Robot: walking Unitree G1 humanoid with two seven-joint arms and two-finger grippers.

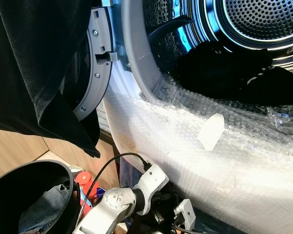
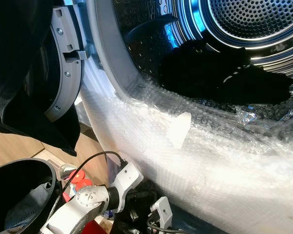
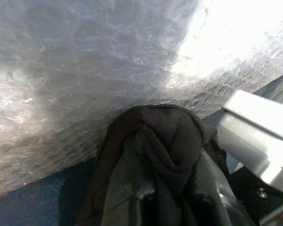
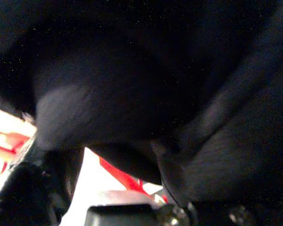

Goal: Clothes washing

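Note:
The washing machine drum (image 1: 263, 24) stands open, and dark clothes (image 1: 234, 73) lie inside it. Bubble wrap (image 1: 195, 146) covers its front rim. A large black garment (image 1: 39, 68) hangs at the upper left in front of the open door (image 1: 95, 73). In the right wrist view this black garment (image 4: 146, 80) drapes over my right gripper (image 4: 108, 160), which is open. My silver left arm (image 1: 122, 200) reaches low beneath the rim. My left gripper (image 3: 165, 155) is shut on a bunched black cloth (image 3: 165, 132), close against the bubble wrap (image 3: 85, 70).
A black laundry basket (image 1: 19, 175) with blue jeans (image 1: 46, 204) in it stands at the lower left. Red bottles (image 1: 85, 179) sit beside it on the wooden floor (image 1: 19, 146). A silver bracket (image 1: 185, 212) on one of my arms is under the machine's front.

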